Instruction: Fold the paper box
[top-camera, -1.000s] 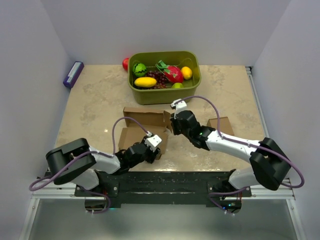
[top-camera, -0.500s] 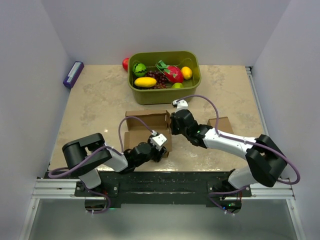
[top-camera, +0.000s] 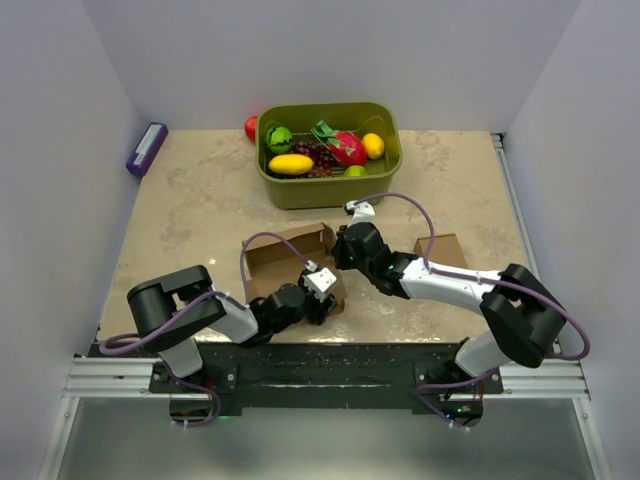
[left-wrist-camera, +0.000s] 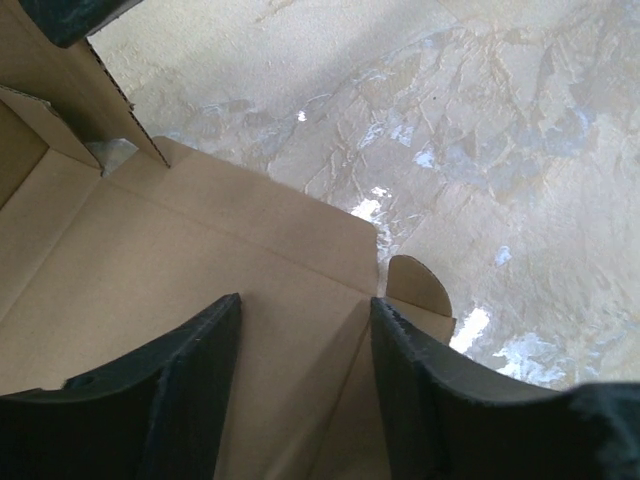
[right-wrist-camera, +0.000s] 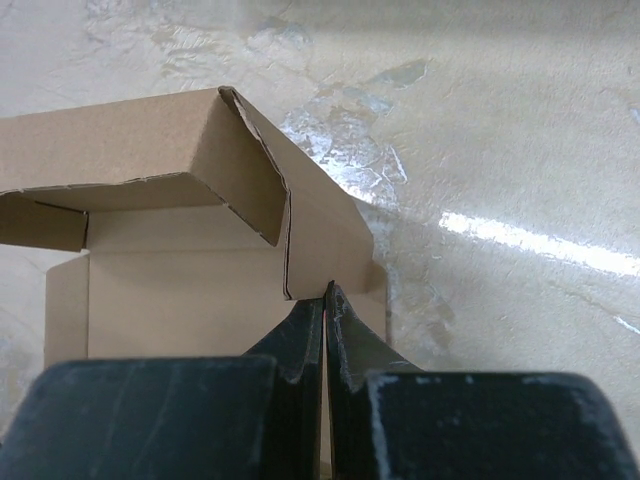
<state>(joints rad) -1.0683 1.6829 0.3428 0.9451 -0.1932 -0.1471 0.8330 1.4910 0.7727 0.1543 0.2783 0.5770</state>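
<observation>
The paper box (top-camera: 283, 262) is a wide brown cardboard piece with raised walls and flaps, lying at the table's near middle. My left gripper (top-camera: 318, 298) is open at its near right corner. In the left wrist view its fingers (left-wrist-camera: 190, 385) straddle a flat panel of the box (left-wrist-camera: 200, 250) without closing on it. My right gripper (top-camera: 338, 250) is at the box's right side. In the right wrist view it (right-wrist-camera: 326, 298) is shut on the edge of an upright side wall (right-wrist-camera: 330, 230), with a folded flap (right-wrist-camera: 150, 140) beyond.
A small brown cardboard cube (top-camera: 441, 250) sits behind the right forearm. A green bin (top-camera: 330, 193) of toy fruit stands at the back, a red ball (top-camera: 251, 127) behind it. A purple box (top-camera: 147, 148) lies by the left wall.
The left arm swung right to the box's near right corner. The right gripper shifted slightly left, and the box turned, its back wall now tilted and raised.
</observation>
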